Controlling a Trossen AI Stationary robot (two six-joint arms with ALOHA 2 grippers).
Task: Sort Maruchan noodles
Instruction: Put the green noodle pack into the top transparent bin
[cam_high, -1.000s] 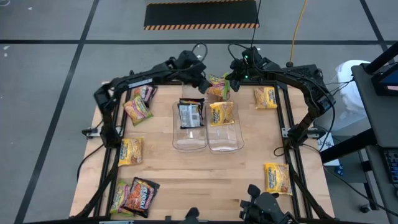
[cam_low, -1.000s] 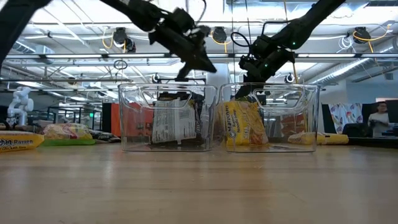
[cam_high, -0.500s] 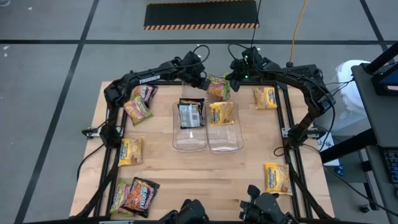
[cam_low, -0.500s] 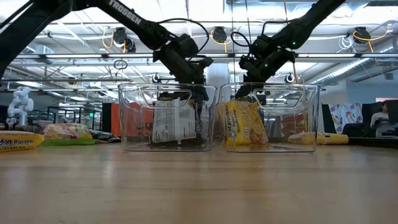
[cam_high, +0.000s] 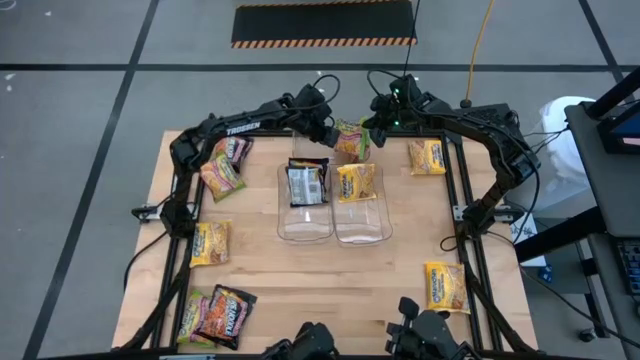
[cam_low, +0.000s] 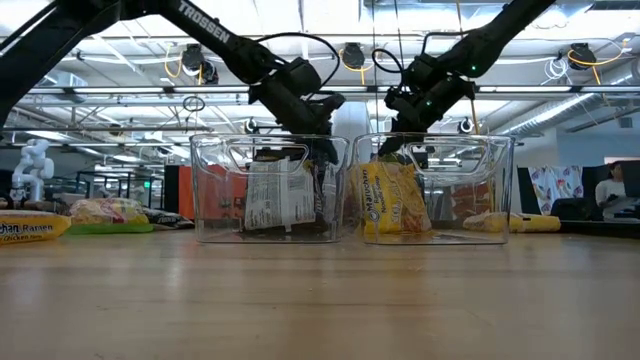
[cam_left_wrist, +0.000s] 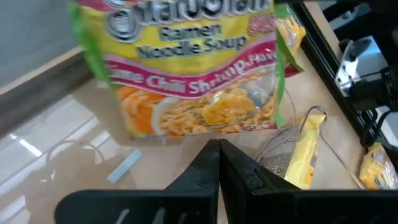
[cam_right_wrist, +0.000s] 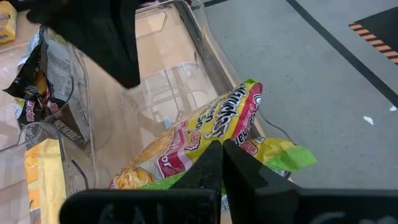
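A: Where do we stand with the sort?

B: Barely started, by our reading. Two dark packets stand in the left clear bin (cam_high: 303, 226) and one yellow packet (cam_high: 356, 182) in the right clear bin (cam_high: 363, 228). That looks like all that is sorted.

A: And what is left on the table (cam_high: 320, 280)?

B: We count a pink-green packet (cam_high: 221, 177) and a dark one (cam_high: 235, 149) at the far left, a yellow one (cam_high: 210, 243) lower down, a pair (cam_high: 218, 314) at the near left corner, and yellow ones at the far right (cam_high: 427, 156) and near right (cam_high: 445, 286).

A: The grippers?

B: Both meet at the lime chili shrimp packet (cam_high: 351, 138) just behind the bins. Our left gripper (cam_left_wrist: 217, 149) has its fingers pressed together beside it, holding nothing. Our right gripper (cam_right_wrist: 221, 152) is also closed, and the packet hangs off its tips, so we judge it pinched there.
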